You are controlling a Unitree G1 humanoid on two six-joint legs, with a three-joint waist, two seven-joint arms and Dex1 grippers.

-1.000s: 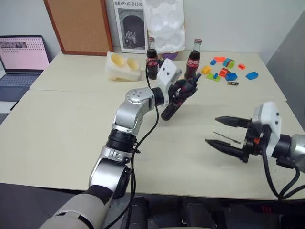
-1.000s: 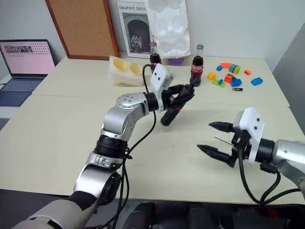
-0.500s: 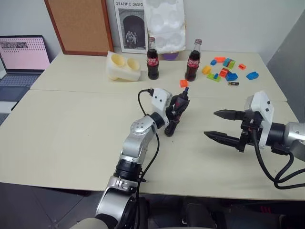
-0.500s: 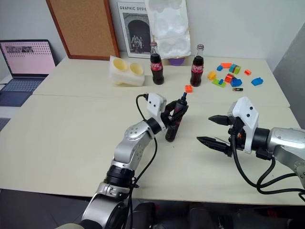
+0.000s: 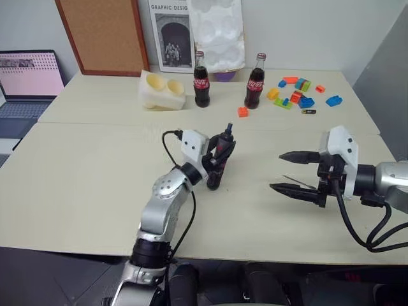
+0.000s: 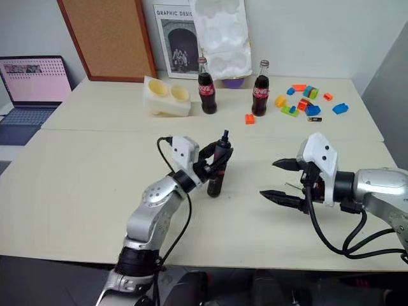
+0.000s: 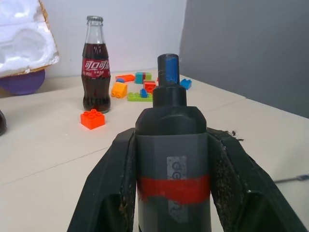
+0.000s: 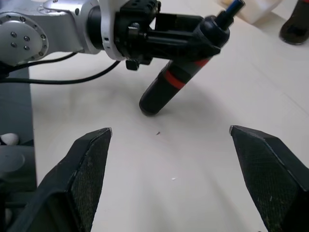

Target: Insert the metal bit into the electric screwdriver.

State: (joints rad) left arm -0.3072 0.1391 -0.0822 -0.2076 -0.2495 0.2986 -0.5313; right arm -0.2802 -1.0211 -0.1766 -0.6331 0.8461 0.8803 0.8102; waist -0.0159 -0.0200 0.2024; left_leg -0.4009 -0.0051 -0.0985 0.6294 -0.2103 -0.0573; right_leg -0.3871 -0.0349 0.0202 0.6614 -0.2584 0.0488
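The electric screwdriver (image 5: 215,172) is a black cylinder with a red band and a bluish tip pointing up and slightly away. It tilts over the middle of the table, its butt close to the surface. My left gripper (image 5: 220,155) is shut on its upper body, and both fingers (image 7: 113,179) clamp its sides. My right gripper (image 5: 276,171) hovers open to the right, its fingers (image 8: 89,159) wide apart and aimed at the screwdriver (image 8: 181,77). The metal bit (image 5: 299,182), a thin grey rod, lies on the table under the right gripper.
Two cola bottles (image 5: 201,80) (image 5: 254,81) stand at the back, with an orange brick (image 5: 242,112) in front of them. Coloured bricks (image 5: 296,95) lie at the back right. A white foam block (image 5: 162,91) sits at the back left, a laptop (image 5: 29,80) at the far left.
My left arm has drawn the screwdriver down, leftwards and nearer to me, from beside the bottles to mid-table. The right gripper has stayed open and nearly still.
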